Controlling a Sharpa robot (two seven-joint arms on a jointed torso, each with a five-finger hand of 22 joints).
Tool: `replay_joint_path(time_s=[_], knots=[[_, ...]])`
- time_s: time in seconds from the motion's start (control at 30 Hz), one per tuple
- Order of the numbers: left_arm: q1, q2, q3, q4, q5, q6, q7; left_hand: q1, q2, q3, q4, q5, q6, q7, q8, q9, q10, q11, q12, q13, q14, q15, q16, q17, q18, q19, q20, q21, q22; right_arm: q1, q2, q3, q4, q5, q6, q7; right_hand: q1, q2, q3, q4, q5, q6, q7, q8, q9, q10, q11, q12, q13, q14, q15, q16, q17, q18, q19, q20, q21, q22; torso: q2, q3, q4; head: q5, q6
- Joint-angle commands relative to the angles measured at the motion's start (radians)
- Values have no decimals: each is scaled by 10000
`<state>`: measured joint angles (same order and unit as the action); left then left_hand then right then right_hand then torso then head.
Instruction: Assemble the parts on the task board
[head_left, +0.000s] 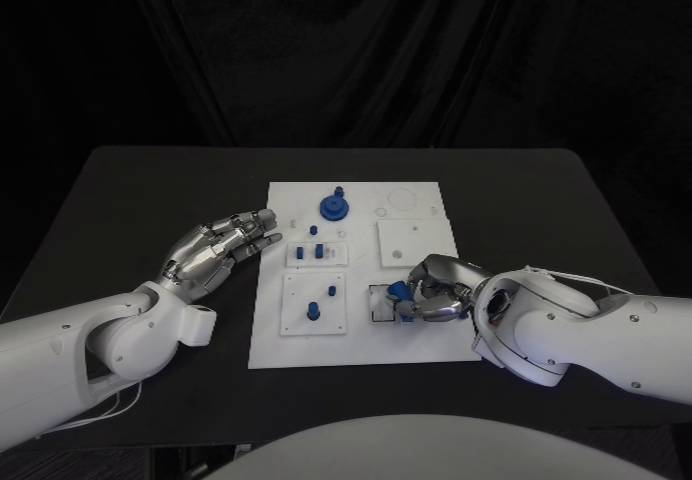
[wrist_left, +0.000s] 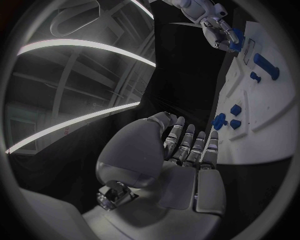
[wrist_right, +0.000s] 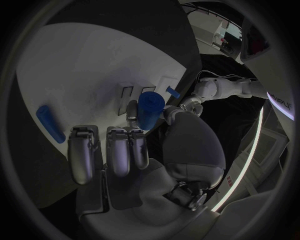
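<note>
The white task board (head_left: 361, 350) lies in the middle of the black table. A blue gear (head_left: 333, 207) stands near its far edge, and small blue pegs (head_left: 310, 253) stand in the plates on its left half. My right hand (head_left: 437, 290) hovers over the board's near right plate and pinches a blue cylinder (wrist_right: 150, 110) between thumb and finger. A blue peg (wrist_right: 50, 123) lies flat on the board beyond that hand's fingers. My left hand (head_left: 219, 248) is open, with its fingers stretched out beside the board's left edge and its fingertips (wrist_left: 187, 127) close to two blue pegs (wrist_left: 219, 121).
A square white plate (head_left: 408, 243) sits on the board's right half, with round outlines (head_left: 401, 203) behind it. Bare black table (head_left: 144, 190) surrounds the board on all sides. My right forearm (head_left: 577, 330) crosses the table's near right corner.
</note>
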<state>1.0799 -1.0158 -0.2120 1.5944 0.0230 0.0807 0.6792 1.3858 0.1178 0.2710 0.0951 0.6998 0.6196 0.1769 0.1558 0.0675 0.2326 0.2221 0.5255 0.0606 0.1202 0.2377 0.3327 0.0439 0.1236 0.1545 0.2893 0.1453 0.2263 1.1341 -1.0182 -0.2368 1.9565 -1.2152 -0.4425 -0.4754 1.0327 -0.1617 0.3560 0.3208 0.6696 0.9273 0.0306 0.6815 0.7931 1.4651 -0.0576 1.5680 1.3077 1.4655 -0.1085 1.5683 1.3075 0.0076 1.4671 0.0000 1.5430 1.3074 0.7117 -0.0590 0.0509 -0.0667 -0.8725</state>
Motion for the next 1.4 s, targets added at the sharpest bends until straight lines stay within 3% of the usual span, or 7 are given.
replay_joint_path(time_s=[0.03, 0.13, 0.27, 0.6, 1.07, 1.4], knots=[[-11, 32, 8, 3, 29, 189, 586, 95, -13, 59, -4, -55, -27, 366, -18, -3, -1, 84, -16, 6, 2, 37, -20, 11, -55, -68, 29, -22, 5, -12, 45, 5, -45, 125, -22, -139, -183, 24, 497, -444, -1015, 20, -305, -113, 77, 1057, -66, 28, 2631, 1053, -81, 25, 2633, 27, 857, -44, -53, 2496, -3, -6, 2, 20, -1], [-11, 44, 8, -25, 29, 199, 570, 98, -12, 70, -4, -60, -33, 373, -16, -3, 3, 102, -13, 8, 8, 48, -13, 12, -62, -79, 31, -31, -8, -12, 92, 5, -87, 110, 83, -281, -459, 50, 172, -326, -1384, 65, -260, -176, 117, 1057, -28, 28, 2631, 1053, -59, 25, 2633, 39, 835, -30, -95, 2479, 0, -1, 0, 24, -1], [-12, 63, 8, -50, 29, 218, 556, 98, -12, 70, -4, -60, -33, 373, -16, -3, 3, 102, -13, 8, 8, 48, -13, 12, -62, -79, 31, -31, -8, -13, 152, 5, -149, 100, 139, -362, -708, 322, -231, -322, -1939, 122, -250, -306, 190, 1057, -14, 28, 2631, 1053, -42, 25, 2633, 48, 821, -7, -123, 2468, 0, 1, -2, 22, -1], [-14, 106, 8, -65, 28, 271, 479, 102, -6, 95, -2, -75, -74, 392, -22, -6, -11, 120, -41, 4, 9, 70, -12, 13, -79, -108, 34, -55, -41, -14, 323, 9, -264, 96, 64, -359, -1167, 684, -739, -285, -2797, 235, -255, -476, 326, 1057, -13, 28, 2631, 1053, -41, 25, 2633, 51, 818, 1, -136, 2464, 1, 3, -2, 40, -1], [-23, 123, 8, 5, 18, 343, 342, 104, 3, 125, 5, -93, -105, 411, -25, -8, -26, 139, -54, 2, 11, 95, -5, 15, -102, -145, 36, -84, -79, -14, 446, 12, -353, 65, -44, -334, -1440, 826, -1009, -280, -3186, 265, -260, -570, 422, 1057, -20, 28, 2631, 1053, -47, 25, 2633, 76, 776, -4, -220, 2431, 0, 2, -3, 48, -1], [-27, 109, 8, -33, 1, 343, 285, 105, 3, 139, 7, -104, -110, 423, -23, -7, -33, 146, -57, 2, 13, 107, 1, 16, -115, -155, 36, -90, -83, -13, 471, 13, -395, -62, -53, -402, -2043, 966, -1576, -274, -4253, 278, -238, -753, 578, 1057, -4, 28, 2631, 1053, -37, 25, 2633, 109, 720, 2, -339, 2385, 6, 7, -4, 66, -1]])
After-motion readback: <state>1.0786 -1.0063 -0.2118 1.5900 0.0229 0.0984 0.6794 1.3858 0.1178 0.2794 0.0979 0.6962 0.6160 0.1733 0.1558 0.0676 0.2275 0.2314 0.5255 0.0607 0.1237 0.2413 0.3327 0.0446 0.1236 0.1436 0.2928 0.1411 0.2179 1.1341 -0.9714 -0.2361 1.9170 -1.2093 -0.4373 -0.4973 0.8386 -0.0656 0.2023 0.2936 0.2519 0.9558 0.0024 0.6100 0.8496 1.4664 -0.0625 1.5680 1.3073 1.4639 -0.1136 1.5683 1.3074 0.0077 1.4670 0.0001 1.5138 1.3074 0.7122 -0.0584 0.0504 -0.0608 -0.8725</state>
